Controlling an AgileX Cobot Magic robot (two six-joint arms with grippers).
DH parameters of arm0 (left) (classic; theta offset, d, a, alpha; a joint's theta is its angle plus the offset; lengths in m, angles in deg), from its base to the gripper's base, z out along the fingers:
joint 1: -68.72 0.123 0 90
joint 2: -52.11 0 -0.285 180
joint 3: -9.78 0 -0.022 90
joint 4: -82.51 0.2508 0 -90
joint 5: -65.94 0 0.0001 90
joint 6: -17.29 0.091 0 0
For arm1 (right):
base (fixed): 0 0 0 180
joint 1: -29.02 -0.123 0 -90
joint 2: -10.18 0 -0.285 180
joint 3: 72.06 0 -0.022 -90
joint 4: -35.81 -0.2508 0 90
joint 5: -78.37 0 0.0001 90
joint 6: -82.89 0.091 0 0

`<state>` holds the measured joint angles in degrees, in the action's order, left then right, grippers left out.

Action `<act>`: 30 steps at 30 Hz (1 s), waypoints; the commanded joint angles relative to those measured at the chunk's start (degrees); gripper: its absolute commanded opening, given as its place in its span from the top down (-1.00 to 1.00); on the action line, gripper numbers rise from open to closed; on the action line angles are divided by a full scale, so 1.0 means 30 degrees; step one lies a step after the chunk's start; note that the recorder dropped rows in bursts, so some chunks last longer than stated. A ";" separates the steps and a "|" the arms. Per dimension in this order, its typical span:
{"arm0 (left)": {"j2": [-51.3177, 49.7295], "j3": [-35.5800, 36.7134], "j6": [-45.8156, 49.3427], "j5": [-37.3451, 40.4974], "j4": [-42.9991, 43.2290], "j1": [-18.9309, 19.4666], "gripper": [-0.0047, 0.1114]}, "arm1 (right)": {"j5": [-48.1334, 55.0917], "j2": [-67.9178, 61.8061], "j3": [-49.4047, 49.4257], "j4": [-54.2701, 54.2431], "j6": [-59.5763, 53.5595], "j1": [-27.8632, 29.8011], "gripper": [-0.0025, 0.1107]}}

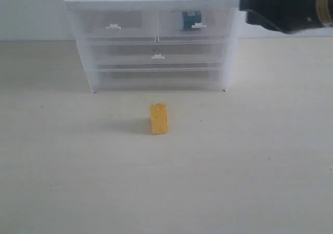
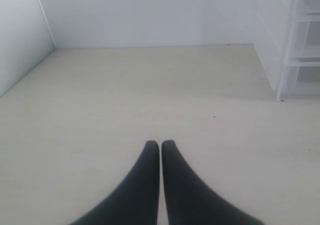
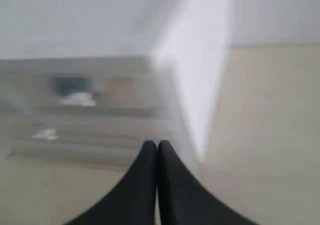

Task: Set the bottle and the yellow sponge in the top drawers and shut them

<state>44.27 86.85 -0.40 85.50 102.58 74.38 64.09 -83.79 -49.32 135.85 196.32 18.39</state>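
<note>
The yellow sponge [image 1: 158,118] stands on the table in front of the cabinet [image 1: 151,0]. Inside the shut top right drawer [image 1: 193,25] sits the bottle [image 1: 190,20], its teal label showing through the clear front; it appears blurred in the right wrist view as the bottle [image 3: 70,85]. The top left drawer [image 1: 115,25] is shut and looks empty. My right gripper [image 3: 157,144] is shut on nothing, near the cabinet's right front corner; its arm [image 1: 291,8] shows blurred at the upper right. My left gripper [image 2: 160,144] is shut over bare table, out of the exterior view.
Two full-width clear drawers [image 1: 157,56] lie below the top pair, both shut. The cabinet's side [image 2: 295,45] stands to one side of the left gripper. White walls [image 2: 130,15] bound the table at the back and left.
</note>
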 commanded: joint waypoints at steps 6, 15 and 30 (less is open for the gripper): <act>0.0018 0.0047 0.0058 -0.0045 0.0095 -0.0101 0.85 | 1.5260 0.5663 0.4580 -0.0033 0.2206 -0.1347 0.96; 0.0018 0.0047 0.0058 -0.0045 0.0132 -0.0101 0.85 | 1.1577 1.1469 0.4580 -0.0033 0.2249 -0.1347 0.96; 0.0018 0.0047 0.0058 -0.0615 0.0126 -0.0101 0.85 | 1.9402 1.3089 0.5283 -0.0033 -1.8121 -0.2943 0.96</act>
<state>44.27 86.85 -0.40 85.23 102.58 74.38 107.46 -40.84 -34.02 135.48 163.19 11.99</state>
